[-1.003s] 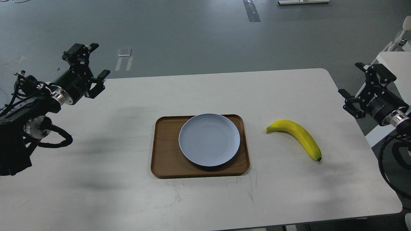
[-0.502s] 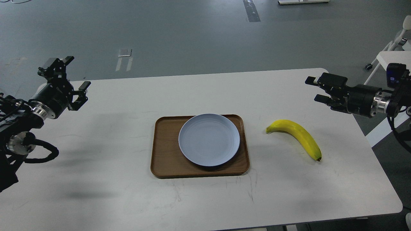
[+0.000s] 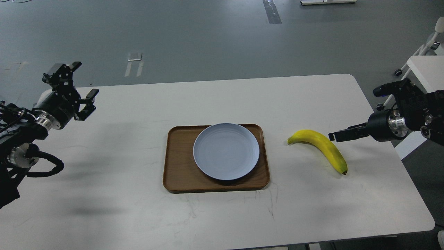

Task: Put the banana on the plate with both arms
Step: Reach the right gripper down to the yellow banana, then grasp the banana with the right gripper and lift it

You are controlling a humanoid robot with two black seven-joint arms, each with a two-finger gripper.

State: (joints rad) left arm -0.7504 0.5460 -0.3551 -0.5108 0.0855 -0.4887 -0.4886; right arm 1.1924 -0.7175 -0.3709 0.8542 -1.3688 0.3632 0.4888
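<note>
The yellow banana [image 3: 321, 146] lies on the white table [image 3: 138, 208], right of the tray. The pale blue-grey plate [image 3: 226, 151] sits empty on the brown wooden tray [image 3: 180, 173] at the table's middle. My right gripper [image 3: 333, 136] reaches in from the right, low over the table, with its tip right by the banana's middle on its far side. It is seen edge-on as one dark bar, so its fingers cannot be told apart. My left gripper [image 3: 86, 80] is open and empty above the table's far left corner, far from the plate.
A second white table and a wheeled chair [image 3: 421, 59] stand beyond the table's right edge, behind my right arm. Grey floor lies past the table's far edge.
My right gripper has swung down and left from the table's right edge to the banana and turned edge-on. My left gripper drew back to the left, then held still.
</note>
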